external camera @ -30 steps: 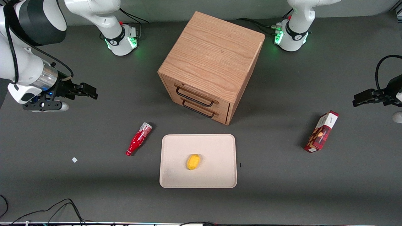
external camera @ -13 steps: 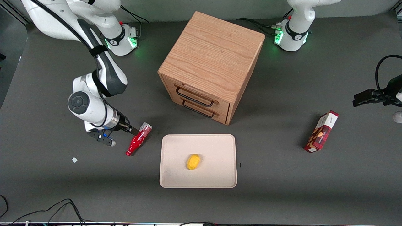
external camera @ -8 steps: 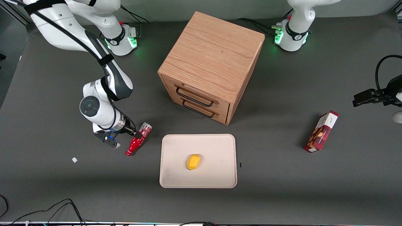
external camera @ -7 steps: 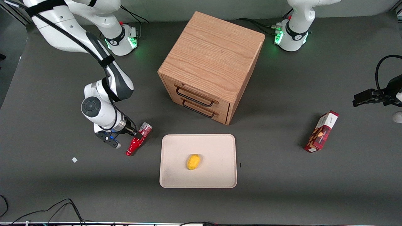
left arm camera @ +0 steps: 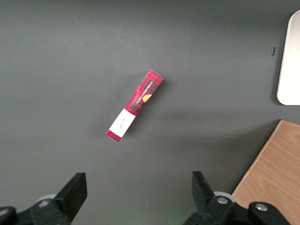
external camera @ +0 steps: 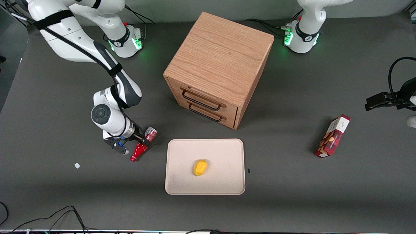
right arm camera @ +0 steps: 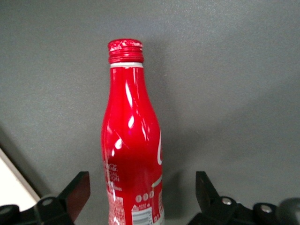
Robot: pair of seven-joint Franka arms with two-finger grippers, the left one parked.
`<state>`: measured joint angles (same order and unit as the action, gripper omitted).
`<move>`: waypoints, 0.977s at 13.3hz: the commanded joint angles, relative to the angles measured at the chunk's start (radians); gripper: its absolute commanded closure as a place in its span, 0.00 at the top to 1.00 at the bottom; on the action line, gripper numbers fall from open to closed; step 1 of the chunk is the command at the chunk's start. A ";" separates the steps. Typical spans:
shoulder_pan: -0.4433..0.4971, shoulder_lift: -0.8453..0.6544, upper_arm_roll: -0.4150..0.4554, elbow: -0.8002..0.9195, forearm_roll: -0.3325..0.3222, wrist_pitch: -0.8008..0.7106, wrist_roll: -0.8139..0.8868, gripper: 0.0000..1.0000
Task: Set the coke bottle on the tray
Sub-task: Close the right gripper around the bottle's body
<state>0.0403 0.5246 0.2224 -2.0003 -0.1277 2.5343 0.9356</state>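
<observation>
Now the gripper (external camera: 142, 141) straddles the lying coke bottle (external camera: 143, 144), fingers (right arm camera: 77, 190) apart

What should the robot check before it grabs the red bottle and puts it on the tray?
1. Gripper over the coke bottle, bottle between its fingers: ok.
2. Gripper open, not yet closed on the bottle: ok.
3. Bottle lying flat on the table beside the tray, not on it yet: ok.
4. Bare room on the tray around the yellow object: ok.
5. Path from bottle to tray free; the wooden cabinet stands farther from the front camera: ok.
6. Grip will hold firmly: cannot tell.
</observation>
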 commanded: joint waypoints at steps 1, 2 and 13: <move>-0.002 0.021 0.003 0.003 -0.052 0.032 0.054 0.99; -0.002 0.028 0.003 0.003 -0.059 0.040 0.057 0.93; -0.005 -0.049 0.008 0.014 -0.098 -0.044 0.048 0.00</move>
<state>0.0400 0.5493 0.2236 -1.9917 -0.1941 2.5627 0.9614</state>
